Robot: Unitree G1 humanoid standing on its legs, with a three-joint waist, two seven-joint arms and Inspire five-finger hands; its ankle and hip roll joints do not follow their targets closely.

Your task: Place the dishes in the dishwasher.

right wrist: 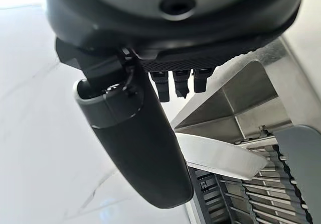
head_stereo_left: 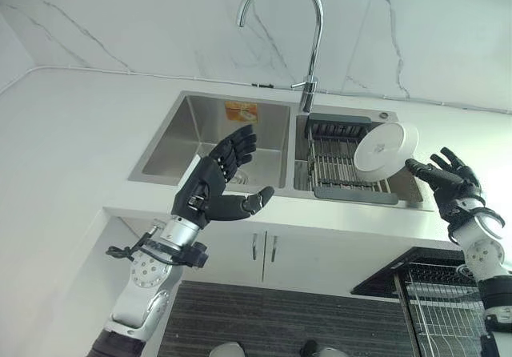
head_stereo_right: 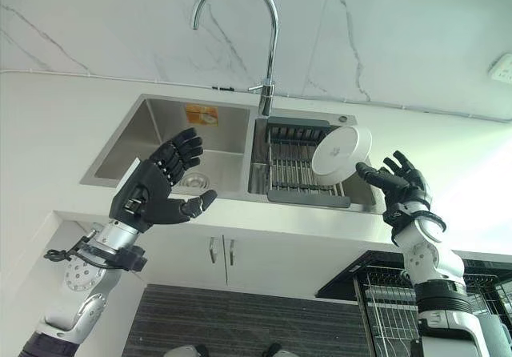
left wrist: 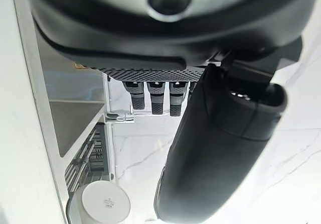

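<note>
1. A white plate (head_stereo_left: 386, 146) leans tilted in the right basin of a steel double sink (head_stereo_left: 164, 153), its underside toward the head camera; it rests on the dark drying rack (head_stereo_left: 340, 165) that sits in that basin
2. The right hand (head_stereo_left: 448, 179) is raised just beside the plate's right edge, fingers (head_stereo_right: 370, 171) spread and relaxed, grasping nothing; whether a fingertip touches the rim cannot be told from the head views
3. In the right wrist view the plate's rim (right wrist: 215, 156) shows just past the thumb (right wrist: 135, 143), with the rack's bars (right wrist: 261, 194) beneath it; the fingers are straight, not wrapped round the plate
4. The left hand (head_stereo_left: 212, 185) hovers in front of the left basin, palm turned toward the right, fingers (head_stereo_left: 236, 145) extended and thumb (head_stereo_left: 252, 203) held out, empty and well apart from the plate
5. The left wrist view shows the plate (left wrist: 103, 204) far past the open fingers (left wrist: 155, 96), with the rack (left wrist: 85, 156) beside it
6. A tall curved chrome tap (head_stereo_left: 308, 45) rises behind the divider between the basins, in front of a white marbled wall (head_stereo_left: 120, 13)
7. The sink is set in a white bench (head_stereo_left: 72, 133); below it are white cabinet doors (head_stereo_left: 240, 253) with small handles
8. At lower right a wire dishwasher rack (head_stereo_left: 440, 301) stands pulled out, below and apart from the right hand
</note>
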